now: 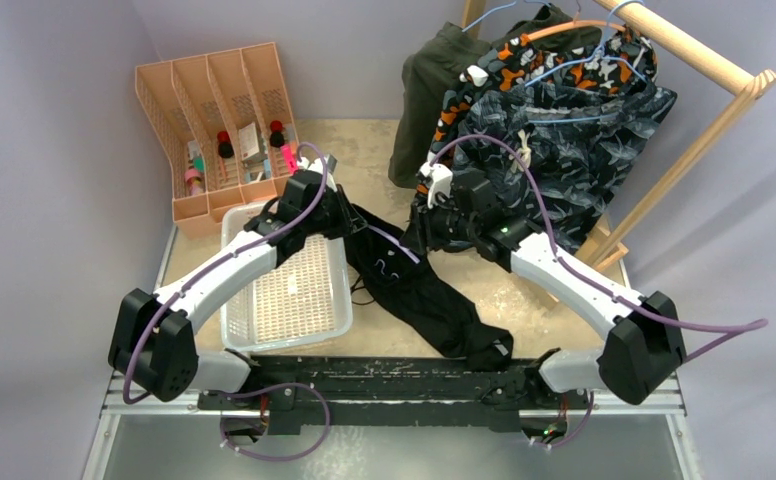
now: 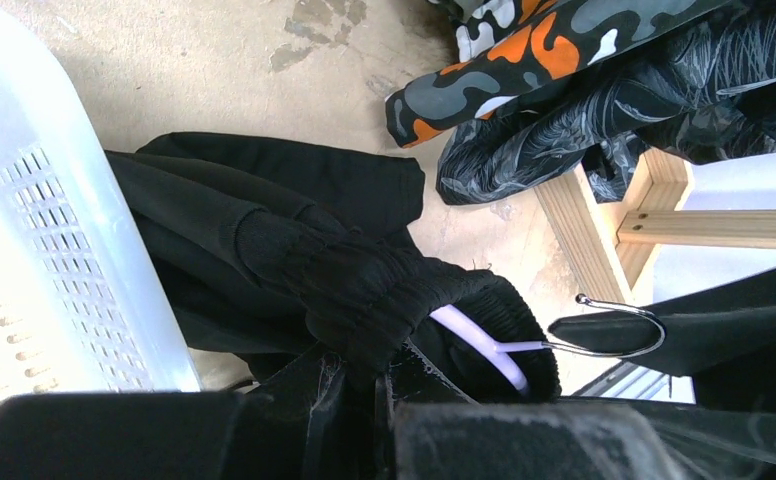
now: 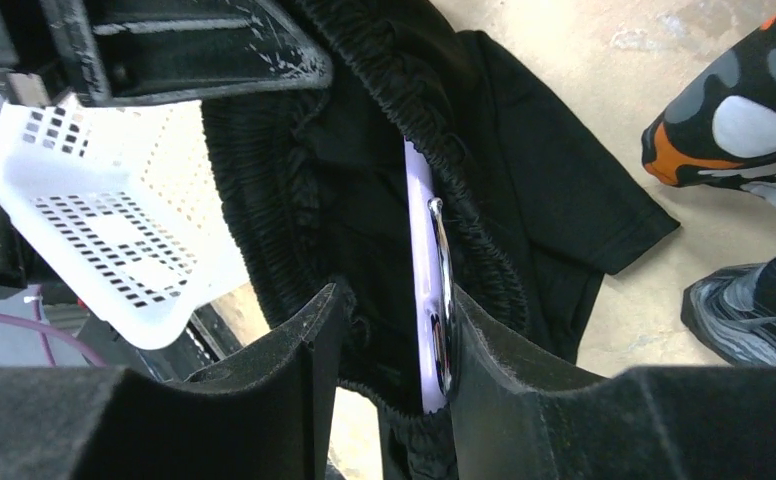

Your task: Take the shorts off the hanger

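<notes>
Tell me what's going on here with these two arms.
Both arms are on the black shorts, which are threaded on a lilac hanger. The left gripper is shut on the waistband, beside the white basket. The right gripper straddles the hanger inside the waistband; whether it pinches it is unclear. The other shorts hang on the wooden rack.

Both arms bent inward, left pincer clamped on black shorts, right pincer jaws apart

Four pairs of shorts, two robot arms, one white basket, one peach organizer, one wooden rack.
</notes>
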`<control>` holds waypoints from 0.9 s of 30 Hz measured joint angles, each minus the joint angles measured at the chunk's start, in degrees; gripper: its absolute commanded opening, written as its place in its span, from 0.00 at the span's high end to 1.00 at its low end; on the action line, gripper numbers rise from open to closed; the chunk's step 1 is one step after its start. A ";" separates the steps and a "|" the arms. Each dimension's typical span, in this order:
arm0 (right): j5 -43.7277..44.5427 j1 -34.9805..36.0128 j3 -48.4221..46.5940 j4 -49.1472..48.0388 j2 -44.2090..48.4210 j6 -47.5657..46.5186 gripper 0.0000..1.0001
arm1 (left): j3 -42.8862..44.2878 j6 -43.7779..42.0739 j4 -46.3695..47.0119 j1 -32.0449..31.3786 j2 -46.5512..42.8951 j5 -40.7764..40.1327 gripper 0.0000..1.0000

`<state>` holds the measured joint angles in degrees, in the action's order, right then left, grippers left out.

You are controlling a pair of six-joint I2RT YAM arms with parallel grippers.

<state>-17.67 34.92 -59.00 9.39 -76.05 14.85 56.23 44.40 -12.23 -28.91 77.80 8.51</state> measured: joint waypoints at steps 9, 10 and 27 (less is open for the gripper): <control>-1.46 1.68 1.07 -0.70 -2.43 -0.59 0.59 | -0.04 0.00 0.11 0.00 0.00 -0.17 1.00; -1.33 2.01 1.14 -0.70 -2.43 -0.55 0.61 | -0.04 0.00 0.11 0.00 0.00 -0.20 1.00; 6.40 6.60 6.95 -2.95 -0.83 2.23 0.76 | -0.20 0.02 -0.37 0.00 0.20 -0.66 1.00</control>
<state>-11.27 41.52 -52.05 6.44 -76.88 17.08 56.03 44.42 -12.60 -28.91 78.00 7.86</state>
